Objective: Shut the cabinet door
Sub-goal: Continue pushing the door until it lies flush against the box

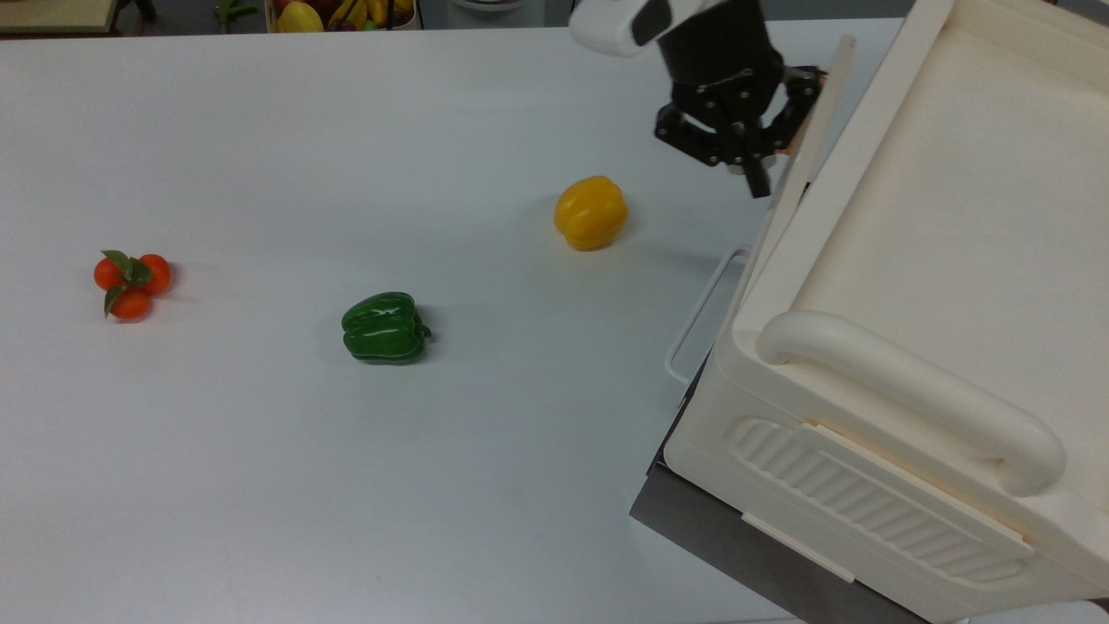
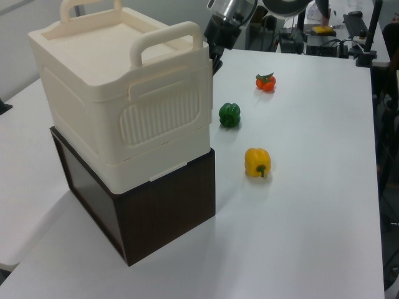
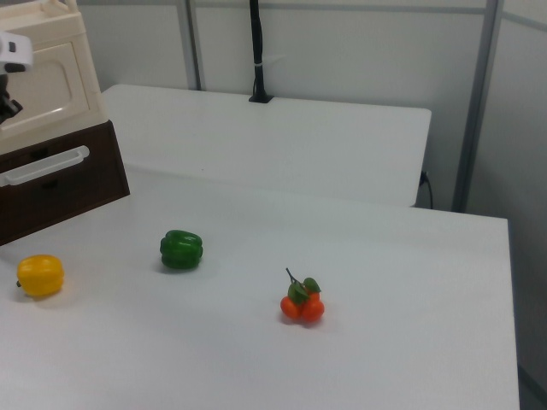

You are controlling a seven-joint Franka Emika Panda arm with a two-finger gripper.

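Observation:
The cabinet (image 1: pixel 910 260) is a big cream box with a thick tube handle, standing on a dark base at the top view's right; it also fills the left view's left (image 2: pixel 112 93). Its cabinet door (image 1: pixel 774 221) lies almost flush against the front, seen edge-on as a thin cream strip. In the right view the door's recessed face (image 3: pixel 47 85) shows at the far left. My gripper (image 1: pixel 757 178) presses against the door's free edge near the top, fingers together with nothing between them. In the left view the gripper (image 2: pixel 214 63) sits at the cabinet's far corner.
A yellow pepper (image 1: pixel 591 212) lies a short way to the top view's left of the gripper. Farther left lie a green pepper (image 1: pixel 384 327) and a cluster of small orange fruits (image 1: pixel 132 277). A white drawer handle (image 1: pixel 700 322) sticks out of the dark base (image 2: pixel 156 212).

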